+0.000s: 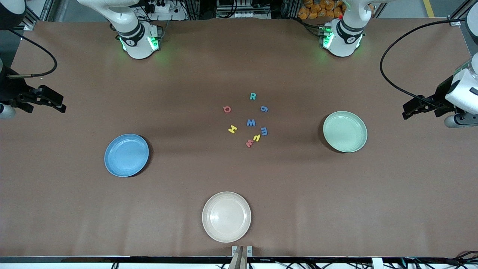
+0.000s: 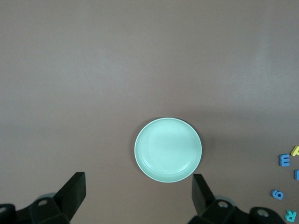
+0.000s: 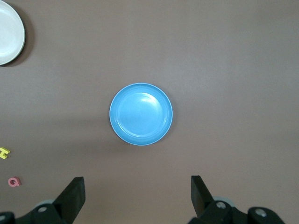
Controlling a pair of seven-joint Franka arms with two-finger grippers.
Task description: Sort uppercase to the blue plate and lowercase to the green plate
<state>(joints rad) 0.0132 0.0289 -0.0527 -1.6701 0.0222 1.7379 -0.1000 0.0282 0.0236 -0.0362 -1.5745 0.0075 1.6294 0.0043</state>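
Brown paper-covered table (image 1: 74, 209), both arms waiting high at its two ends.

Round matte blue plate (image 1: 126, 155) sits toward the right arm's end, bare inside. Round pale mint-green plate (image 1: 344, 131) sits toward the left arm's end, also bare. Round cream plate (image 1: 226, 216) lies nearest the front camera, mid-table.

Right gripper (image 1: 56, 106) hangs over the table's edge at its own end, well apart from the blue plate; right wrist view shows the blue plate (image 3: 141, 114) centred ahead of the spread fingers (image 3: 72, 198), jaws wide, nothing between them. Left gripper (image 1: 410, 111) hangs over the table at its end, near but clear of the green plate; left wrist view shows the green plate (image 2: 168, 149) between the wide-set fingers (image 2: 72, 191), nothing held.

Small foam letters cluster mid-table between the two plates, closer to the green one, all flat on the table:
- teal-green R (image 1: 253, 96), farthest from the front camera
- red Q (image 1: 227, 109)
- blue g (image 1: 264, 108)
- blue M (image 1: 251, 122), at the centre
- yellow H (image 1: 232, 129)
- blue m (image 1: 264, 131)
- yellow lowercase letter (image 1: 257, 138), just beside the blue m
- red lowercase letter (image 1: 249, 143), nearest the camera
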